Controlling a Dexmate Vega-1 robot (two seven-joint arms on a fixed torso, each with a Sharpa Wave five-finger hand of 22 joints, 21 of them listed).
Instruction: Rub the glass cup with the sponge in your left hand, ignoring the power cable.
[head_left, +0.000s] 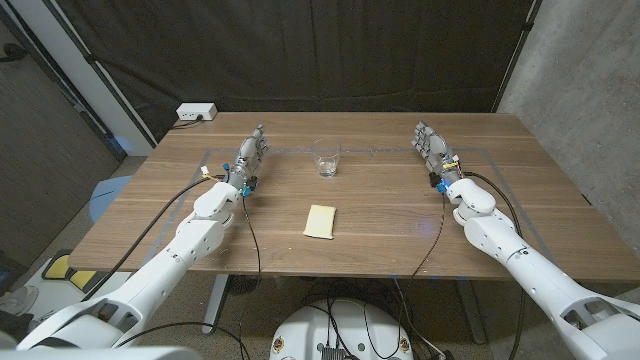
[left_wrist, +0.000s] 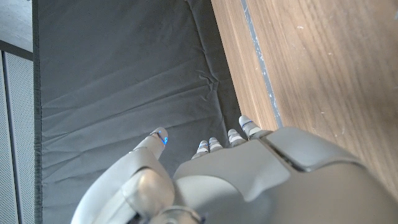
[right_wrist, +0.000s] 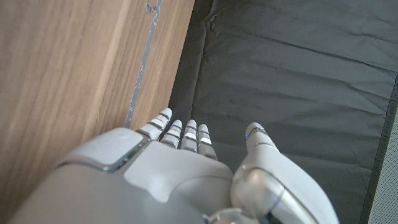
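Now | glass cup (head_left: 326, 159) upright, contents unclear | sponge (head_left: 321, 221) on table | both robot hands hold nothing, fingers extended

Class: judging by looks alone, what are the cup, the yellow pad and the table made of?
Cup: clear glass, since the table shows through it. Yellow pad: likely sponge foam, matte and soft-edged. Table: wood or wood-look laminate, with visible grain.
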